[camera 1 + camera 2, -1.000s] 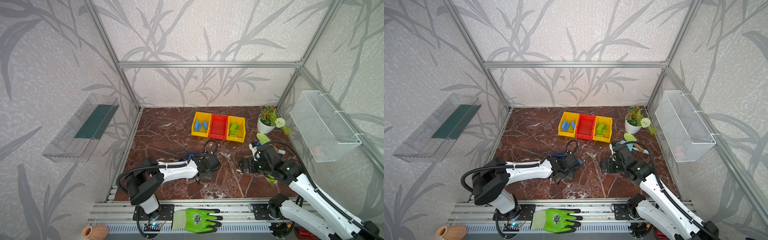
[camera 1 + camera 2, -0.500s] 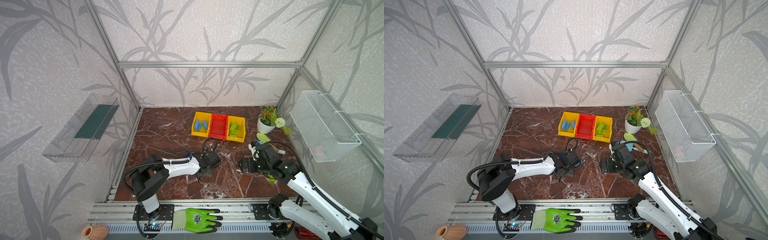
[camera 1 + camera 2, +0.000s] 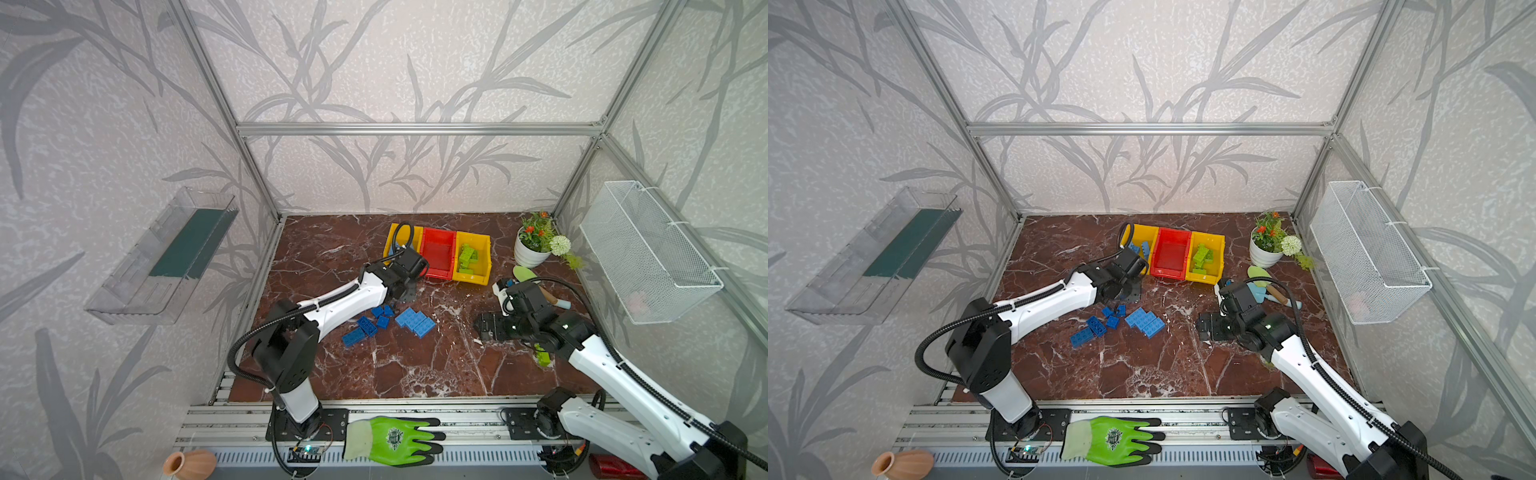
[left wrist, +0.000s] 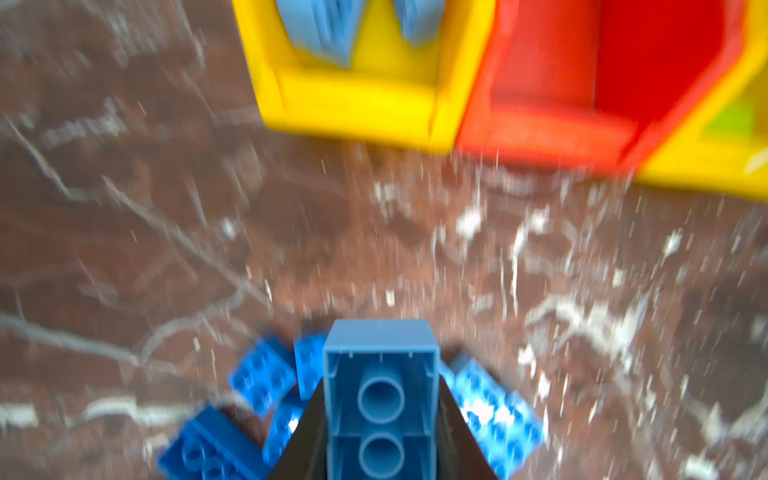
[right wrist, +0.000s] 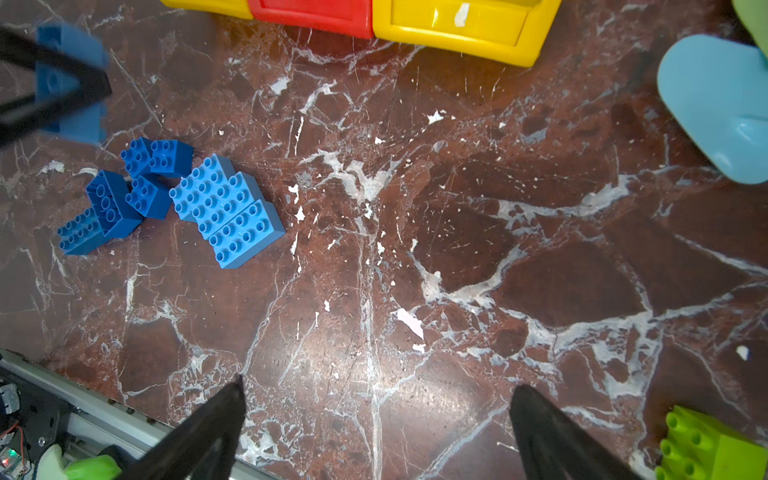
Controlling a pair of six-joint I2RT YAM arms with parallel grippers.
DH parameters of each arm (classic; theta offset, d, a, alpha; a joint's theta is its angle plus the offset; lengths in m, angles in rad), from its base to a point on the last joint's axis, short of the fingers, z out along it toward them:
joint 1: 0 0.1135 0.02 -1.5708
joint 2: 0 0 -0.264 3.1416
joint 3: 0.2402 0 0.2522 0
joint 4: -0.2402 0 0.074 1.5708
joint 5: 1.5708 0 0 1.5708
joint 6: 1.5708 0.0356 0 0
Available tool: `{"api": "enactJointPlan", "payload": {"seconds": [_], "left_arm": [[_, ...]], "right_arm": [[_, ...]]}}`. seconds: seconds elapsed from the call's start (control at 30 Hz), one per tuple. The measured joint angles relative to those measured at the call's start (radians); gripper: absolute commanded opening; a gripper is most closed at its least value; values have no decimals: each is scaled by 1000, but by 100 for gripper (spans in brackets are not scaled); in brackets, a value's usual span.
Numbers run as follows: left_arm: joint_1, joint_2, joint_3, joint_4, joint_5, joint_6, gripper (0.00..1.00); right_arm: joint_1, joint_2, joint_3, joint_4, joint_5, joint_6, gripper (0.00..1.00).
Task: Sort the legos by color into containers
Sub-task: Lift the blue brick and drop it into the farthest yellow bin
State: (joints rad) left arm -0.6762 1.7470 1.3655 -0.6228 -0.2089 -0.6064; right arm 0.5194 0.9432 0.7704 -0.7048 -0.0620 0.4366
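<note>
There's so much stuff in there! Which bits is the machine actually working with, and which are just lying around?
Part of the job: light blue brick in the left gripper; loose blue bricks; stray green brick; row of three bins.
Just lying about: green glove; flowerpot; wire basket; clear wall tray; garden trowels; clay vase.

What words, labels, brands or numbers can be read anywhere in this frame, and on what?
None can be read.
The green glove bears a dark round emblem, too small to read in both top views.
The yellow bin has a front slot with no lettering.
</note>
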Motion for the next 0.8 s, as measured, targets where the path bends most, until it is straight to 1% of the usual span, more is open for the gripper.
{"api": "enactJointPlan", "payload": {"seconds": [0.17,0.37,0.43,0.47,0.53,0.6,0.67,0.73,0.8], "left_arm": [[92,194,296,-26,14,68,8],[159,423,608,-99,47,119,8],[177,497,707,-138,58,132,11],[184,532,755,-154,66,137,14],[196,589,832,-185,79,144,23],[209,647,918,-223,91,152,38],[219,689,985,-251,103,160,51],[226,715,1032,-274,115,166,66],[229,719,1049,-291,127,167,76]], "right_arm": [[0,19,30,0,0,-6,99],[-1,59,71,-4,3,-19,99],[-3,77,88,-7,6,-23,99],[-6,89,99,-8,8,-24,99],[-8,113,118,-7,9,-27,99],[-13,140,140,-7,9,-33,99],[-18,167,160,-5,10,-39,99],[-19,190,177,-4,10,-43,99],[-22,211,191,-3,9,-45,99]]}}
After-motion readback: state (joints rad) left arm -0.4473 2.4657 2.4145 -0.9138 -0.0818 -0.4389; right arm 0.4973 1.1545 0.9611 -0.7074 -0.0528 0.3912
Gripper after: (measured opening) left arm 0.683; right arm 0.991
